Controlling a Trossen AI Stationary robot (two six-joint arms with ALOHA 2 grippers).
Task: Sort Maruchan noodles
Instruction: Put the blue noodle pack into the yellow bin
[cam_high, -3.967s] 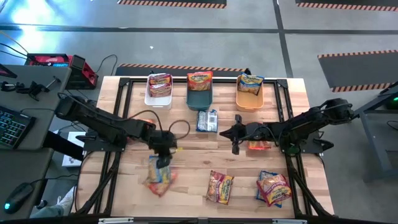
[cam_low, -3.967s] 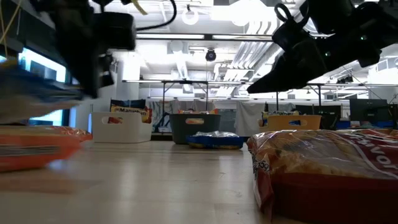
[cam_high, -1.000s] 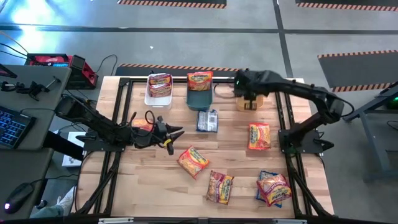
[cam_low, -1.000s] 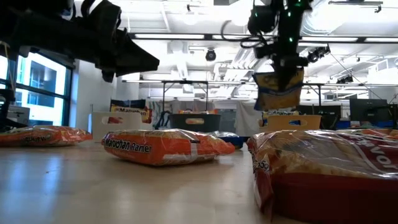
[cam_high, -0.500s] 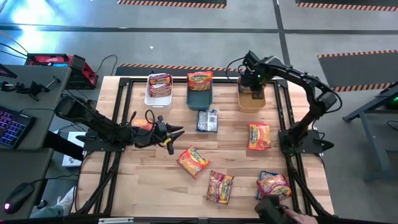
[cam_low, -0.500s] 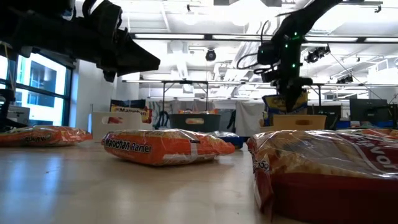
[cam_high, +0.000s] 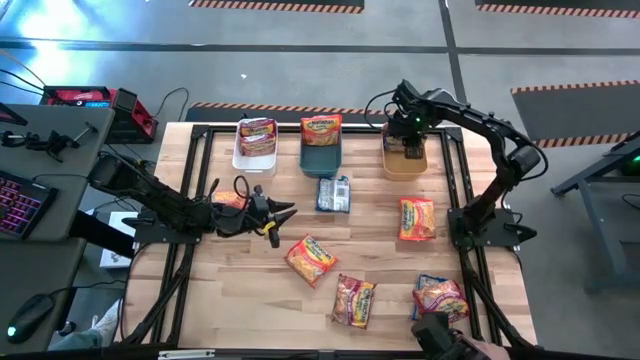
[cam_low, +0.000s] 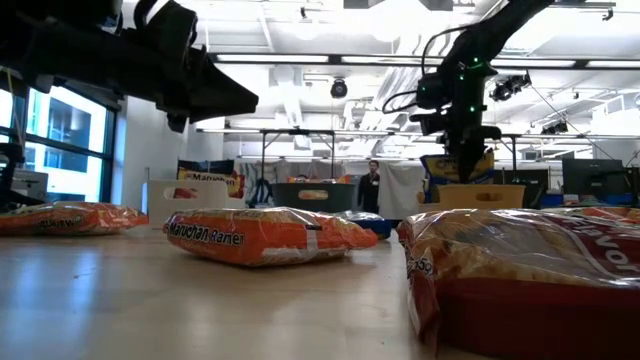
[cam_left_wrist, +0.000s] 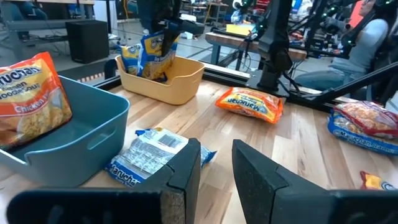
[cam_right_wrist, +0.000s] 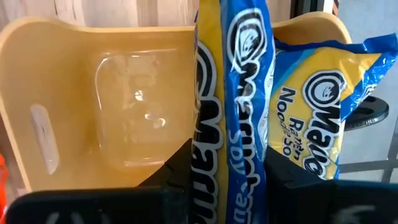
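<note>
Right wrist view gives you the clearest look: your right gripper (cam_right_wrist: 227, 171) is pinching a blue-and-yellow packet (cam_right_wrist: 231, 93) edge-up, hanging inside the orange bin (cam_right_wrist: 81, 93), with a second blue-and-yellow packet (cam_right_wrist: 323, 106) leaning at the bin's far wall just beside it. From overhead that same gripper sits right over the orange bin at the back right of the table (cam_high: 200, 300).

Your left gripper (cam_high: 283, 212) is parked well above the left-middle of the table. Its fingers (cam_left_wrist: 186, 180) stand a little apart with nothing between them — you can see bare wood through the gap.

Everything else, working outward:
- white bin (cam_high: 255, 155) at the back left holds a pink-red packet (cam_high: 258, 135)
- teal bin (cam_high: 321, 155) next to it holds an orange packet (cam_high: 322, 128) propped against the back wall
- a blue packet (cam_high: 334, 193) lies flat just in front of the teal bin
- another orange packet (cam_high: 417, 218) lies in front of the orange bin
- three more loose packets sit toward the near edge — one (cam_high: 311, 259) near the middle, one (cam_high: 354, 300) closer to the front, one (cam_high: 441, 298) at the front right on top of a blue one

Low view also catches a person (cam_low: 371, 186) standing far back in the room.
</note>
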